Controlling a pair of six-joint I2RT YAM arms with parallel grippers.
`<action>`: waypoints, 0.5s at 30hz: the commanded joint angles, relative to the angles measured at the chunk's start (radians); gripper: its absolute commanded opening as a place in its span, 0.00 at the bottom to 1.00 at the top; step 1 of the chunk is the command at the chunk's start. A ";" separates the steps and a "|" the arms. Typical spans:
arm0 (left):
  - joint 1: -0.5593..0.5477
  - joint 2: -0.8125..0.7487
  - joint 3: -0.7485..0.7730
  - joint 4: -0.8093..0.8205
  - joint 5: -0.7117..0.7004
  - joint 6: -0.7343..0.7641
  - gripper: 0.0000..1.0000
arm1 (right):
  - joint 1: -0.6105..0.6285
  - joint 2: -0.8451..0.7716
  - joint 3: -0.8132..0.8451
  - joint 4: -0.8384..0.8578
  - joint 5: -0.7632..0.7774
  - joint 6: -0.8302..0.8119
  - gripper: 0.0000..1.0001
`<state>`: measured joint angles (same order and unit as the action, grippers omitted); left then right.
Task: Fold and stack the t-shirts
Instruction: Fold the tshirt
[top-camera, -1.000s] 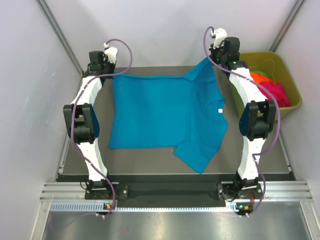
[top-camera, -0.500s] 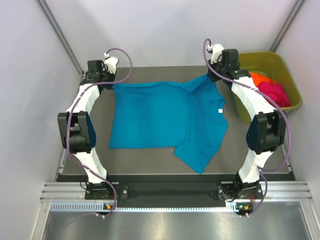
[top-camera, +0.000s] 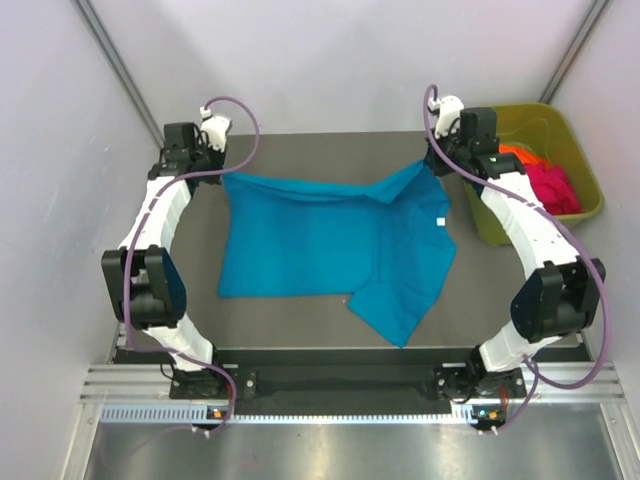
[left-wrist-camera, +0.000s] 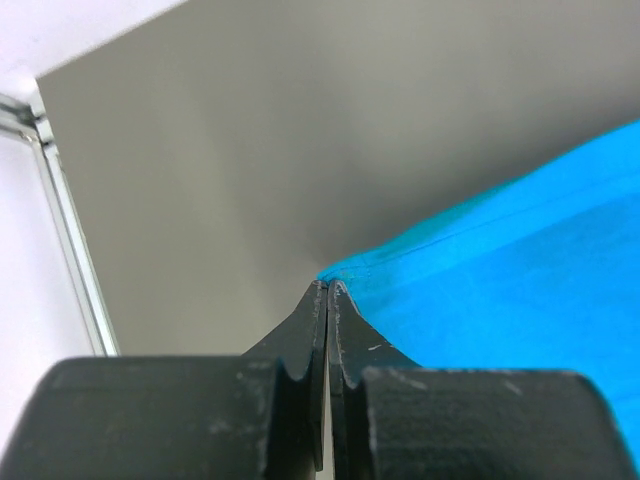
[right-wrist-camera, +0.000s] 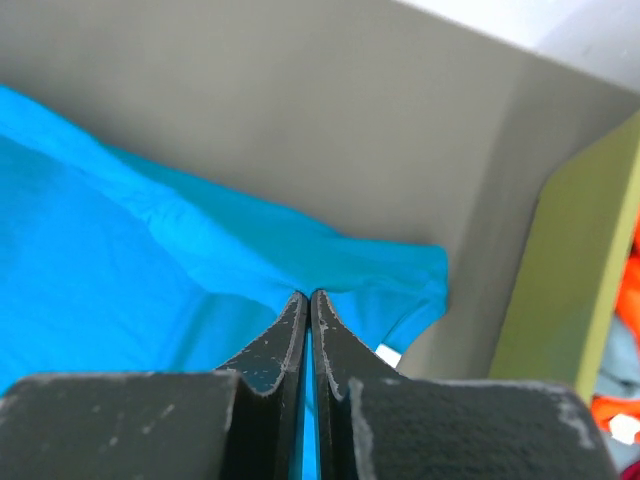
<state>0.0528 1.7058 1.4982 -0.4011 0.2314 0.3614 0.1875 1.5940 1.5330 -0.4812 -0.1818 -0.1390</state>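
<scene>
A teal-blue t-shirt lies spread on the dark table, its small white neck label towards the right. My left gripper is shut on the shirt's far left corner; in the left wrist view the jaws meet on the cloth's edge. My right gripper is shut on the far right part of the shirt, and in the right wrist view its jaws pinch a fold of teal cloth. The far edge sags between the two grippers. Orange and magenta-pink t-shirts lie bunched in the tub.
An olive-green plastic tub stands on the table's far right corner, its wall close to my right gripper. White walls enclose the table on three sides. A metal rail runs along the left edge.
Both grippers have drawn the shirt's far edge towards the near side. Both elbows have swung outward. The near half of the shirt has stayed put.
</scene>
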 joint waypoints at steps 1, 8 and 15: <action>0.007 -0.066 -0.044 -0.031 0.013 -0.018 0.00 | 0.004 -0.069 -0.039 -0.017 -0.019 0.026 0.00; 0.007 -0.109 -0.108 -0.077 0.005 -0.015 0.00 | 0.004 -0.123 -0.089 -0.040 -0.015 0.021 0.00; 0.007 -0.126 -0.147 -0.119 -0.017 0.004 0.00 | 0.003 -0.180 -0.132 -0.056 -0.018 0.039 0.00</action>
<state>0.0528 1.6417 1.3685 -0.5026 0.2195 0.3584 0.1875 1.4796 1.4075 -0.5381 -0.1879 -0.1215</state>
